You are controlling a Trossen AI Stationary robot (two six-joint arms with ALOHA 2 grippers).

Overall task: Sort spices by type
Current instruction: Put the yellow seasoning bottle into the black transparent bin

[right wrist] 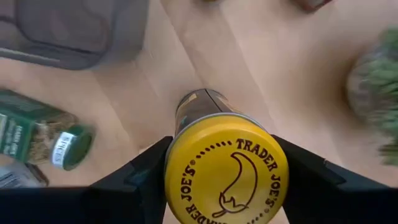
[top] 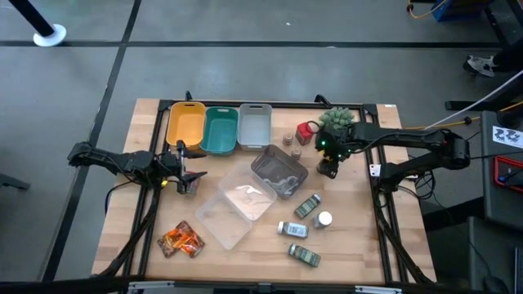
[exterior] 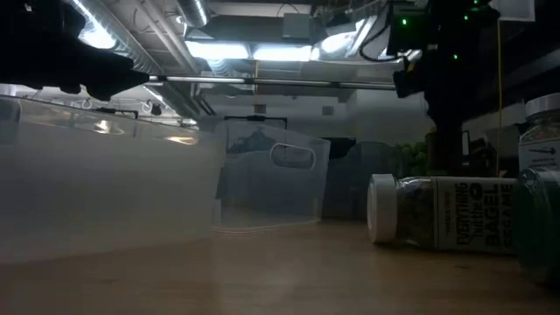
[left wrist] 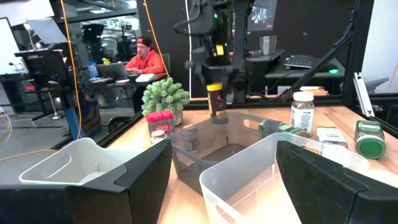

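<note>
A: Jar status? Yellow-lidded jar (right wrist: 225, 171) sits upright between the right gripper's (right wrist: 224, 180) two fingers, which pinch it at the lid.

B: Surroundings of that grip?

A: Grey bin (top: 279, 170) just beside the fingers; spiky green plant (top: 335, 120) close on the other side. A green-labelled jar (right wrist: 38, 138) lies on the table near the fingers.

B: Left side?

A: Left gripper (top: 189, 175) waits with fingers spread, the clear tray (left wrist: 277, 180) right in front of them.
</note>
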